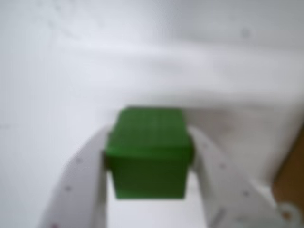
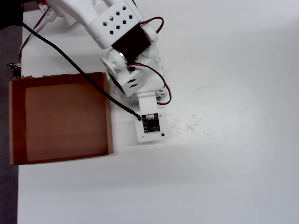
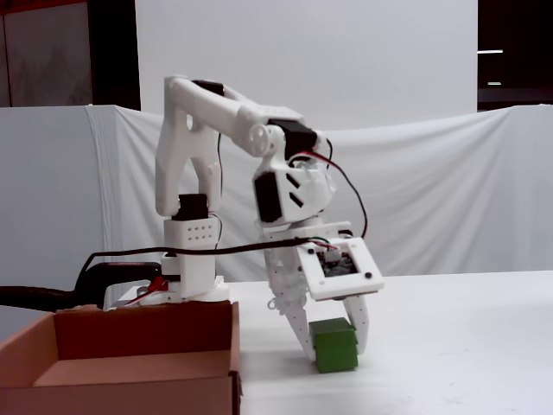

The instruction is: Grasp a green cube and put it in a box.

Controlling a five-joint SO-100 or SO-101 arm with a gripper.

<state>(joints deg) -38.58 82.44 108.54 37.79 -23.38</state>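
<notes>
In the wrist view the green cube [image 1: 148,152] fills the gap between the two white fingers of my gripper [image 1: 148,159], which press on its left and right sides. The fixed view shows the gripper [image 3: 333,350] pointing down, shut on the cube [image 3: 334,344] at or just above the white tabletop, a short way right of the box [image 3: 130,363]. From overhead, the cube is hidden under the wrist camera mount [image 2: 151,127]. The brown cardboard box [image 2: 60,116] lies left of the gripper and has nothing in it.
The arm's base [image 3: 186,277] stands behind the box, with a black cable [image 2: 70,63] running from it across the box's corner to the wrist. A brown patch at the wrist view's right edge is probably the box wall [image 1: 292,175]. White tabletop [image 2: 224,163] stretches to the right.
</notes>
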